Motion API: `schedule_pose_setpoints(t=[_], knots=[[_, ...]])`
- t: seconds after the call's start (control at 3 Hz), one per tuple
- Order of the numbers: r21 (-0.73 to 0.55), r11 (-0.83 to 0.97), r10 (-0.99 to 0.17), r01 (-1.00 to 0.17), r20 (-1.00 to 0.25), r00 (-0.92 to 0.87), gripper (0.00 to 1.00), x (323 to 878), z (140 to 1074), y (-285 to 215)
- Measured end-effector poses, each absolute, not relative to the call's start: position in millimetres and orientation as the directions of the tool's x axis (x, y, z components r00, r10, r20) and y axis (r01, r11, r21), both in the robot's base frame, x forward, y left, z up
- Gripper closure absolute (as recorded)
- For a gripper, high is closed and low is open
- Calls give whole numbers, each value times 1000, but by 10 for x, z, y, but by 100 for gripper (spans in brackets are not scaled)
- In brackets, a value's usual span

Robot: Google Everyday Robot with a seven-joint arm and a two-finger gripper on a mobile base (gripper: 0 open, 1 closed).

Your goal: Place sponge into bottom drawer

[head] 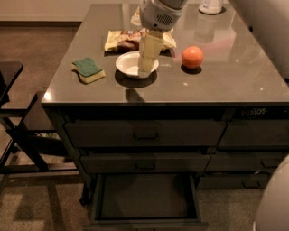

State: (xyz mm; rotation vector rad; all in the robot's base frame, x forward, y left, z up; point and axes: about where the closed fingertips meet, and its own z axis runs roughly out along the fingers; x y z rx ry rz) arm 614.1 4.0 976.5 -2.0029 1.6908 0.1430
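**A:** Starting closest to us, is the bottom drawer (144, 198) ready?

**B:** It is. It's pulled out, a wide shallow tray with a dark, bare floor. The two drawers (145, 134) above it are closed, flat grey-brown fronts with bar handles.

**A:** And the sponge?

**B:** The sponge (88, 70) lies flat near the left edge of the tabletop (226, 81), which is smooth, grey and glossy enough to throw reflections. It has a rough dark green scrub layer over soft pale yellow foam, and nothing is touching it.

**A:** So which step is this?

**B:** I'd call it the approach, since nothing has been picked up. The pincer (145, 70) hangs over the white bowl (128, 65), to the right of the sponge and clearly apart from it. It carries nothing, and I cannot tell whether it is set wide or narrow.

**A:** What does the next move need?

**B:** I'd say a shift left until it is over the sponge, then a descent and a squeeze across the narrow foam sides. The foam should give, so a firm hold makes sense.

**A:** Anything farther back?

**B:** A round, matte orange (192, 57) sits right of the bowl. A crinkly snack bag (122, 40) lies behind the bowl, and a white jar (211, 5) stands at the far edge.
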Motion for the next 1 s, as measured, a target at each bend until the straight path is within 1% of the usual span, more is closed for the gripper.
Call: schedule_pose_setpoints(t=[0.33,0.67,1.0], knots=[[-311,-94,-892,-946,-396,219,0,6142,9765,42],[-317,-143,-893,-938,-368,261,0,6325,9683,317],[-297,-216,-889,-930,-335,313,0,6583,9518,659]])
